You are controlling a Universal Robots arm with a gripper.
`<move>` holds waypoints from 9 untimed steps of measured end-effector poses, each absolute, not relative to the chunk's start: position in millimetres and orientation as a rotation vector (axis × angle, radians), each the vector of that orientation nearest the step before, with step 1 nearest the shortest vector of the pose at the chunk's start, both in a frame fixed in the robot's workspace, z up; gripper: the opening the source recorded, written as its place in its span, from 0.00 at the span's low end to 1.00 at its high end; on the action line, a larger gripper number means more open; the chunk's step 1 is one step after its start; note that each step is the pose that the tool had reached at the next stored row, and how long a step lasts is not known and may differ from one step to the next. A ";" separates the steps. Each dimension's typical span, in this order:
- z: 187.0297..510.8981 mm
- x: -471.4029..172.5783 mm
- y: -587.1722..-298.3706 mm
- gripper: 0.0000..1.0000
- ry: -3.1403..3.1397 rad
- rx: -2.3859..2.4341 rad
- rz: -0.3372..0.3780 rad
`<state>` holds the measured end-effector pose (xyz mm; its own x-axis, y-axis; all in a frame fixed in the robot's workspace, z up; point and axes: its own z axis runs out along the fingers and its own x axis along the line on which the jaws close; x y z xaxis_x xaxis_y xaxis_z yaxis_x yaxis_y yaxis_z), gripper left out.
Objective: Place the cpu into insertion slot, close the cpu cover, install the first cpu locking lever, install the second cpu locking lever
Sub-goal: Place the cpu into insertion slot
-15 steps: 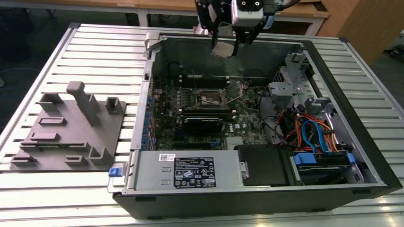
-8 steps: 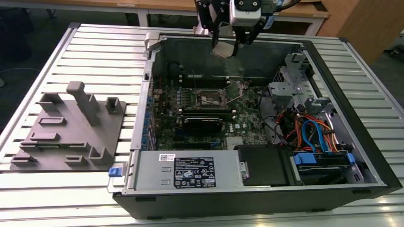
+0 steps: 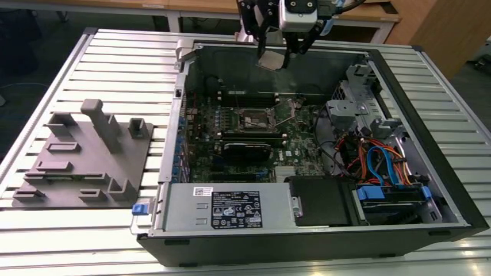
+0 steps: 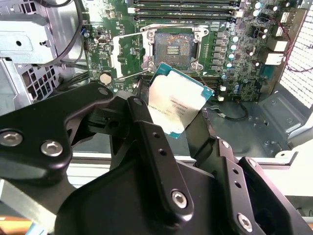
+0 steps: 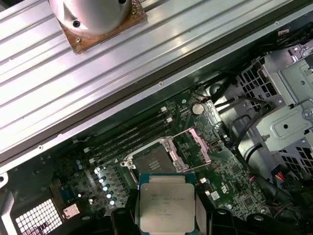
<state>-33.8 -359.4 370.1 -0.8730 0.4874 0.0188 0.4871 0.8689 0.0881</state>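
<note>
My gripper (image 3: 275, 56) hangs above the back wall of the open computer case (image 3: 429, 144), shut on the cpu (image 3: 271, 61), a flat silver-grey square chip. In both wrist views the cpu (image 4: 178, 100) (image 5: 166, 203) sits between the black fingers (image 4: 142, 117), tilted, well above the motherboard. The insertion slot (image 3: 257, 119) (image 4: 173, 49) (image 5: 154, 159) lies bare below it, near the board's middle. The cpu cover (image 4: 122, 56) (image 5: 195, 142), a thin metal frame, is swung open to one side of the slot.
Long black memory sticks (image 4: 181, 10) lie beside the slot. A metal drive cage (image 3: 349, 109) and coloured cables (image 3: 376, 161) fill the case at the exterior view's right, and a power supply (image 3: 222, 207) sits at its front. A grey fixture plate (image 3: 84, 155) rests on the slatted table (image 3: 115, 52).
</note>
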 end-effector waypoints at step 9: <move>370.1 -33.8 -359.4 0.54 3.012 0.859 0.141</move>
